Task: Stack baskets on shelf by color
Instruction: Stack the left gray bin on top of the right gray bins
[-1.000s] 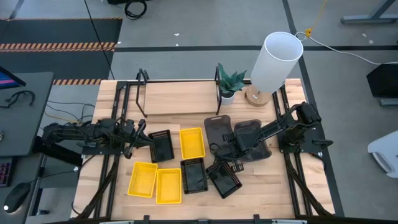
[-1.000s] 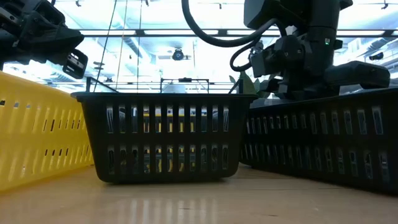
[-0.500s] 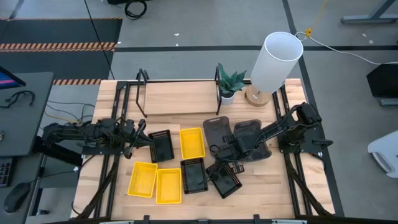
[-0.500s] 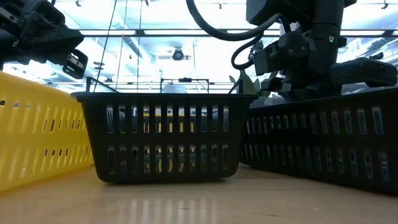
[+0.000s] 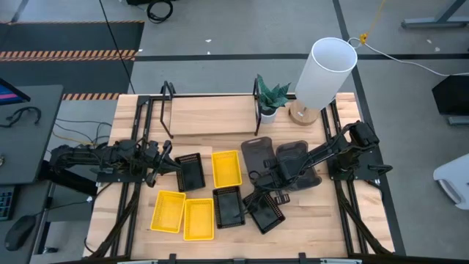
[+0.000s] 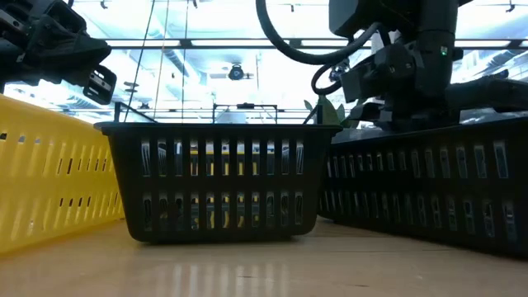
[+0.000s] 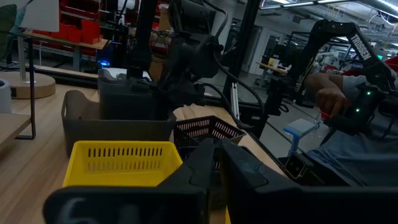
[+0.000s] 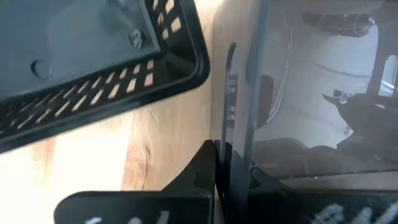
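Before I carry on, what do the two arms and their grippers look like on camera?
Both arms are dark, jointed links. The left gripper and right gripper are black, with flat angular fingers. A black cable loops above the right arm in the low view.

A tall white lamp (image 5: 325, 70) stands at the upper right of the table (image 5: 308, 227), on a round wooden base (image 5: 301, 113). Just left of that base sits a small green plant (image 5: 272, 95) in a white pot (image 5: 268, 114). A yellow cord (image 5: 372, 20) crosses the grey floor at the upper right of the high view. At the upper left, black-and-orange striped tape (image 5: 69, 53) edges a dark mat (image 5: 66, 35). A dark desk (image 5: 26, 132) fills the left edge, with a mouse (image 5: 16, 232) at the lower left. In the left wrist view, red bins (image 7: 78, 28) line shelving at the upper left, and a person's hand (image 7: 328, 99) shows at the right.
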Controlling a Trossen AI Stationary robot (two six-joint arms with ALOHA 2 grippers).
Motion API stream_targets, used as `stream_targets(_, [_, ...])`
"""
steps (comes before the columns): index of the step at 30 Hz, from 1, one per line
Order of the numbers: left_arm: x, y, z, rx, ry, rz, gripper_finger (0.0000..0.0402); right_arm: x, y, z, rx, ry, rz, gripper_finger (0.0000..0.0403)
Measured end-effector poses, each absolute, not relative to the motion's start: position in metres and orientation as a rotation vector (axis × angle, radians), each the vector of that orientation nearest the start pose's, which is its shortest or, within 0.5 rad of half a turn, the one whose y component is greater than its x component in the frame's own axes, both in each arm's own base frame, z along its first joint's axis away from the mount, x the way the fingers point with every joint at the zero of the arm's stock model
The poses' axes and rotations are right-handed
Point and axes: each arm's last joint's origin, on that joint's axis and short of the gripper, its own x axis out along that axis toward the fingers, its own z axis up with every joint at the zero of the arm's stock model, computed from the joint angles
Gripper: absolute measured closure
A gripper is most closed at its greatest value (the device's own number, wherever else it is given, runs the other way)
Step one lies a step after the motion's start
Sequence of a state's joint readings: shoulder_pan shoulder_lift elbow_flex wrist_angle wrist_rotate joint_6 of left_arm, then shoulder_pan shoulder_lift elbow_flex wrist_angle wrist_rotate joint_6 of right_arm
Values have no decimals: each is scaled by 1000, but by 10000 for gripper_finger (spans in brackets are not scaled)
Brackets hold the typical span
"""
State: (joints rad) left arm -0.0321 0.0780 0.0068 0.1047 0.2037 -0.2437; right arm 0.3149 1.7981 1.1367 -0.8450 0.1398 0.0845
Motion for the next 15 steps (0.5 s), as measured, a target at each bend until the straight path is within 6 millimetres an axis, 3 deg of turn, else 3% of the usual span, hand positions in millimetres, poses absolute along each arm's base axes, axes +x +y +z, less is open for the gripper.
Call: stream_targets(15, [101,-9,170,-240,-4,-239,371,318,101,215,-275,1458,88,393])
